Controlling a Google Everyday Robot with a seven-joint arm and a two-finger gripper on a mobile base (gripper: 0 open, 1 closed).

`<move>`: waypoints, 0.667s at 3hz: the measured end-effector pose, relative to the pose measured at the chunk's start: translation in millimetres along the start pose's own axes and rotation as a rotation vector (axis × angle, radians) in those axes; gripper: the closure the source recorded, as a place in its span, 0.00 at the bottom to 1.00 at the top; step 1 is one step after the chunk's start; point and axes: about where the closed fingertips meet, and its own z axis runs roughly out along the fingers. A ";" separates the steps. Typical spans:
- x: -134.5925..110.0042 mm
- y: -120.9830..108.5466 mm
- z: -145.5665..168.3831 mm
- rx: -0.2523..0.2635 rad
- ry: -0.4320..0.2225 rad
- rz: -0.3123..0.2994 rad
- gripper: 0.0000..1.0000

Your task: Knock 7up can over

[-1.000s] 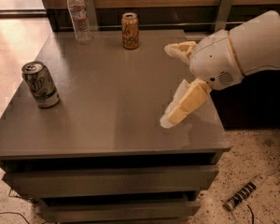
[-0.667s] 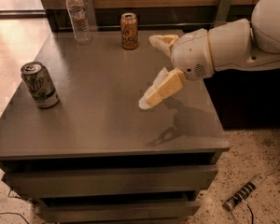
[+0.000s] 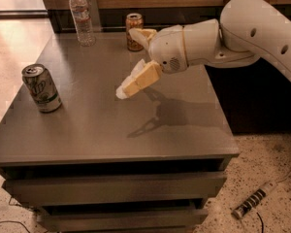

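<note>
The 7up can, silvery with a green band and logo, stands upright near the left edge of the grey table. My gripper hovers above the middle of the table, to the right of the can and well apart from it. Its two cream fingers are spread wide, with nothing between them. The white arm reaches in from the right.
An orange can stands at the back of the table, just behind the gripper's upper finger. A clear water bottle stands at the back left. A power strip lies on the floor at the lower right.
The arm and gripper have moved left across the table, closer to the 7up can. The can, orange can and bottle have not moved.
</note>
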 end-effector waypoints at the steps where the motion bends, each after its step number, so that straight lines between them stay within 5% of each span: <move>1: 5.1 0.8 54.3 -0.065 0.044 0.043 0.00; 2: 5.7 2.8 98.3 -0.129 0.066 0.074 0.00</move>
